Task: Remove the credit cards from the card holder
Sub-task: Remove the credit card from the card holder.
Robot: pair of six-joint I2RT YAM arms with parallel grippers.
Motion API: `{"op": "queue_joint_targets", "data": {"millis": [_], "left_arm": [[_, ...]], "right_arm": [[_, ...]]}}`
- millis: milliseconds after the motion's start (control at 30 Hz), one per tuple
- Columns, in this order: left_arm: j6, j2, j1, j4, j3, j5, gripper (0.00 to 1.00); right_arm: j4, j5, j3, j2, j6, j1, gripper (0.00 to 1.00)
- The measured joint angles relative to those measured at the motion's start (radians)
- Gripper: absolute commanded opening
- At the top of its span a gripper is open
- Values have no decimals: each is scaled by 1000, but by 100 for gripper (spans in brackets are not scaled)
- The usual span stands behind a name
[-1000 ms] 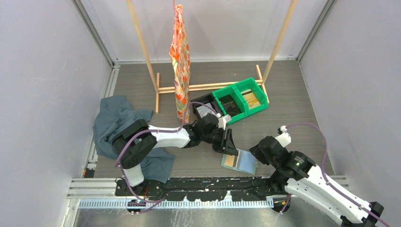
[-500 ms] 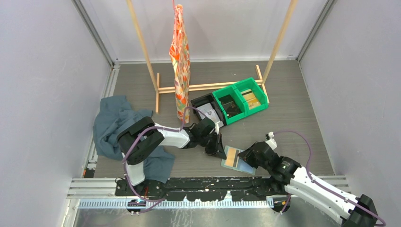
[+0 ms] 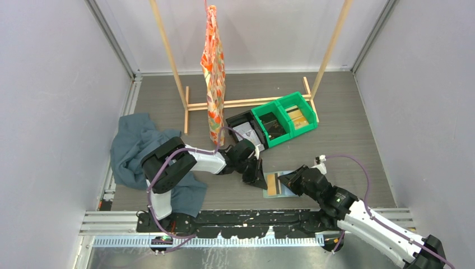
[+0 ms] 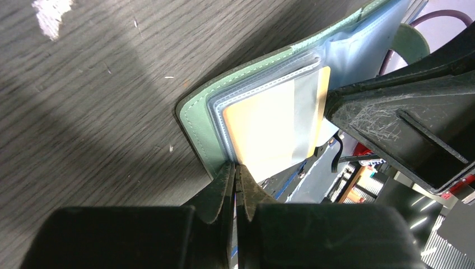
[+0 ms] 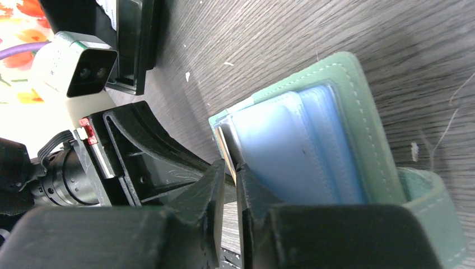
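The small flat green card holder [image 3: 273,184] with pale blue pages lies open by the near edge of the grey table [image 3: 347,129]. The left gripper [image 4: 235,168] is squeezed together at its edge. The right gripper [image 5: 231,167] is closing on a thin inside page.

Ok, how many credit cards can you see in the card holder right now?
1: an orange card in the front clear sleeve of the open card holder. More may be hidden inside its blue pockets.
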Motion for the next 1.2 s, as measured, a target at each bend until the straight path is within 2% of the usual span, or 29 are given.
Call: {"op": "queue_joint_targets", "data": {"millis": [433, 500, 567, 800, 1000, 1200], "left_arm": [[21, 0, 0, -29, 14, -1, 4], [21, 1, 0, -42, 21, -2, 4], [21, 2, 0, -47, 23, -1, 4], [22, 2, 0, -66, 31, 2, 3], [26, 3, 0, -74, 35, -2, 3], [28, 3, 10, -71, 37, -3, 4]], "right_arm": [[72, -32, -17, 9, -35, -6, 15], [89, -35, -21, 35, -50, -10, 10], [98, -35, -23, 64, -68, -13, 1], [95, -31, -23, 87, -99, -15, 1], [35, -49, -8, -25, -106, -10, 1], [-110, -51, 25, -198, -106, -3, 1]]}}
